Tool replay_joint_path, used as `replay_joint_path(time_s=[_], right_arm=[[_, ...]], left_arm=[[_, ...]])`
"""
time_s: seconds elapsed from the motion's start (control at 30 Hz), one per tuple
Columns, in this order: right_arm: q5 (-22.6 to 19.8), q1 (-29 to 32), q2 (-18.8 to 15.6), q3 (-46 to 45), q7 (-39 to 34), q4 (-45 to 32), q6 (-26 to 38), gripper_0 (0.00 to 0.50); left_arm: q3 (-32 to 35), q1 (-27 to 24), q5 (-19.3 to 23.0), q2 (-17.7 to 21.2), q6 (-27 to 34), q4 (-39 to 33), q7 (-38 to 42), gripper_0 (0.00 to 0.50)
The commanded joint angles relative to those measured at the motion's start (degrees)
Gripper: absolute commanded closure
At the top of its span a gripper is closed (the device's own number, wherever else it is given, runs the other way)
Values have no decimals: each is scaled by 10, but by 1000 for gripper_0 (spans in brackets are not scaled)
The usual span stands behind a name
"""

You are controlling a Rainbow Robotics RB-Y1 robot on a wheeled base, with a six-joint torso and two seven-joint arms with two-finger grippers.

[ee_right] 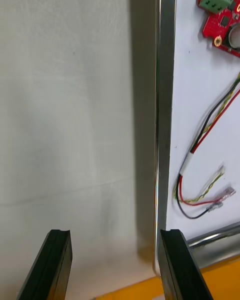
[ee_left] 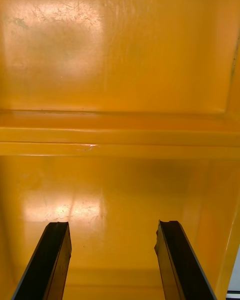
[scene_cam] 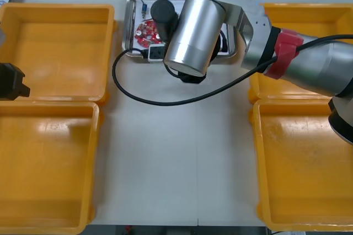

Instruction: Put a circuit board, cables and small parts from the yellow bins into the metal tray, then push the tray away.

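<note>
The metal tray (scene_cam: 132, 3), white inside, stands at the table's far middle. In it lie a round red circuit board (scene_cam: 146, 32) (ee_right: 220, 15) with a green terminal and a red and yellow cable (ee_right: 210, 125). My right arm's black cable (scene_cam: 127, 89) runs from its wrist in a loop over the table. My right arm (scene_cam: 193, 31) reaches across the tray's front. My right gripper (ee_right: 115, 235) is open, one finger (ee_right: 182, 265) at the tray's rim (ee_right: 164, 105), the other over bare table. My left gripper (ee_left: 112, 230) hangs open over the left bins.
Two yellow bins (scene_cam: 58, 9) (scene_cam: 49, 108) line the left side and two more (scene_cam: 309, 9) (scene_cam: 259, 119) the right, their visible floors bare. My left arm's black end (scene_cam: 11, 80) sits at the left edge. Bare table lies between the bins.
</note>
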Motion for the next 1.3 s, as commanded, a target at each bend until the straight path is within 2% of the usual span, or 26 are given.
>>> replay_joint_path(time_s=[0.03, 0.17, 0.27, 0.53, 0.8, 1.1, 1.2, 1.3], right_arm=[[-46, -24, -38, -70, -2, -34, 52, 0], [-83, -10, -50, -125, -30, -39, 98, 0], [-104, 3, -70, -168, -77, -59, 134, 0], [-107, 45, -106, -246, -189, -107, 197, 0], [-139, 96, -161, -295, -299, -146, 232, 0], [-159, 189, -226, -369, -433, -217, 268, 0], [-165, 220, -241, -395, -456, -236, 268, 0], [-169, 275, -262, -444, -474, -267, 268, 0]], left_arm=[[18, 12, -1, 23, 1, -16, -48, 0], [18, 12, -1, 23, 1, -16, -48, 0], [18, 12, -1, 23, 1, -16, -48, 0], [18, 12, -1, 23, 1, -16, -48, 0], [18, 12, -1, 23, 1, -16, -48, 0], [18, 12, -1, 23, 1, -16, -48, 0], [18, 12, -1, 23, 1, -16, -48, 0], [18, 12, -1, 23, 1, -16, -48, 0]])
